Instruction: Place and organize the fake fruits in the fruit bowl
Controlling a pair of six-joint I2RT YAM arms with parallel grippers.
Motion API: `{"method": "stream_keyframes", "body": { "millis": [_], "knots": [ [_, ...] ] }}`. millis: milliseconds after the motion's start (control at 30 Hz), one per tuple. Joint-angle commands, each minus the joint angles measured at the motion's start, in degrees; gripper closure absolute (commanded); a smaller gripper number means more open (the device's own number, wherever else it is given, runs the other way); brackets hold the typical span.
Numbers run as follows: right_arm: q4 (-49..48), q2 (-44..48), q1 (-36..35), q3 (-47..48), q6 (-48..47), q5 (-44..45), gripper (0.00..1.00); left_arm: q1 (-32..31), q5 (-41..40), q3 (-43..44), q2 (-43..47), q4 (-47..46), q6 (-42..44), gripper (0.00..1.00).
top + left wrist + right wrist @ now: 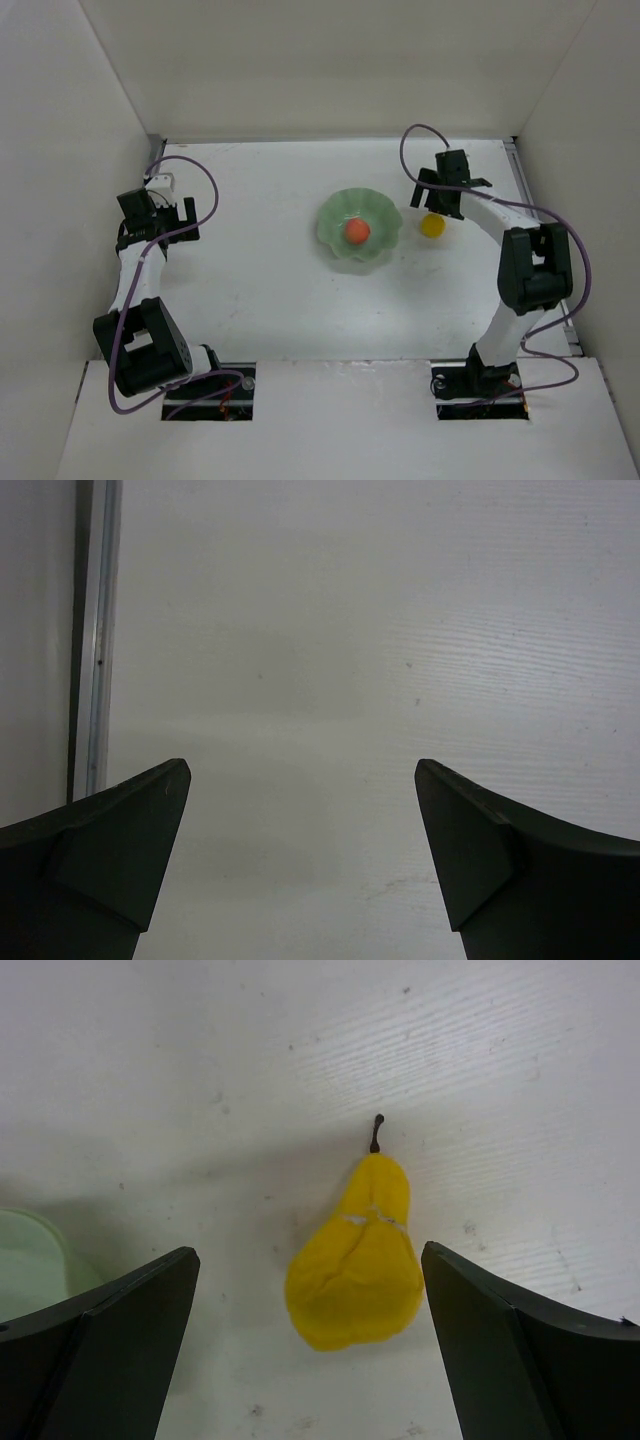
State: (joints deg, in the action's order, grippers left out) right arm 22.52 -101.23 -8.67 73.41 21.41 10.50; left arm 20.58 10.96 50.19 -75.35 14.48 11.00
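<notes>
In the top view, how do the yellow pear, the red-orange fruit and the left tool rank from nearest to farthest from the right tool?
1. The yellow pear: on the table just under the open right tool, right of the bowl.
2. The red-orange fruit: in the middle of the green bowl.
3. The left tool: far across, at the left side.

We see a bright yellow pear [357, 1270], creased with pale lines, with a dark stem [376, 1132]. The peach [357, 231] is red-orange, the glossy bowl [335, 240] pale green, the table [260, 290] white with dark flecks. The arms [135, 280] are white and black, their cables [205, 190] purple.
</notes>
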Motion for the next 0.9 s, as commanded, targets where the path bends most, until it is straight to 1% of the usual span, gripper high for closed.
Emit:
{"method": "stream_keyframes", "body": {
  "millis": [0, 133, 333, 433, 500, 567, 633, 667, 767, 867],
  "knots": [
    [-0.7, -2.5, 0.4, 0.9, 0.4, 0.0, 0.00, 0.4, 0.6, -0.6, 1.9, -2.3, 0.7, 0.00],
    [-1.0, -4.3, 0.6, 0.0, 0.9, -0.1, 0.00, 0.6, 0.6, -0.6, 2.3, -2.1, 0.8, 0.00],
    [-1.3, -2.8, 0.7, -3.5, 0.7, -1.4, 0.20, 1.0, 0.6, -0.8, 2.2, -2.2, 0.8, 0.00],
    [-1.4, -2.3, 0.9, -4.9, 0.7, -2.2, 0.37, 0.9, 0.6, -0.5, 1.9, -2.2, 0.8, 0.00],
    [-1.9, -1.8, 1.0, -5.8, 0.9, -3.1, 0.51, 0.7, 0.6, -0.4, 1.8, -2.1, 0.8, 0.00],
    [-2.1, -0.8, 1.0, -6.3, 1.1, -3.3, 0.68, 0.6, 0.6, -0.4, 1.7, -2.1, 0.8, 0.00],
    [-2.2, 0.7, 1.0, -6.4, 1.2, -3.6, 0.81, 0.6, 0.6, -0.5, 1.7, -2.2, 0.8, 0.00],
    [-2.3, 1.7, 0.8, -6.3, 1.2, -3.7, 0.86, 0.6, 0.6, -0.6, 1.6, -2.2, 0.8, 0.00],
    [-3.8, 6.6, 0.0, -5.1, 0.6, -3.8, 0.87, 0.5, 0.6, -0.6, 1.5, -2.2, 0.9, 0.00],
    [-7.0, 11.0, -4.3, -3.9, 0.9, -3.1, 0.87, 0.5, 0.6, -0.6, 1.4, -2.3, 0.9, 0.00]
  ]
}}
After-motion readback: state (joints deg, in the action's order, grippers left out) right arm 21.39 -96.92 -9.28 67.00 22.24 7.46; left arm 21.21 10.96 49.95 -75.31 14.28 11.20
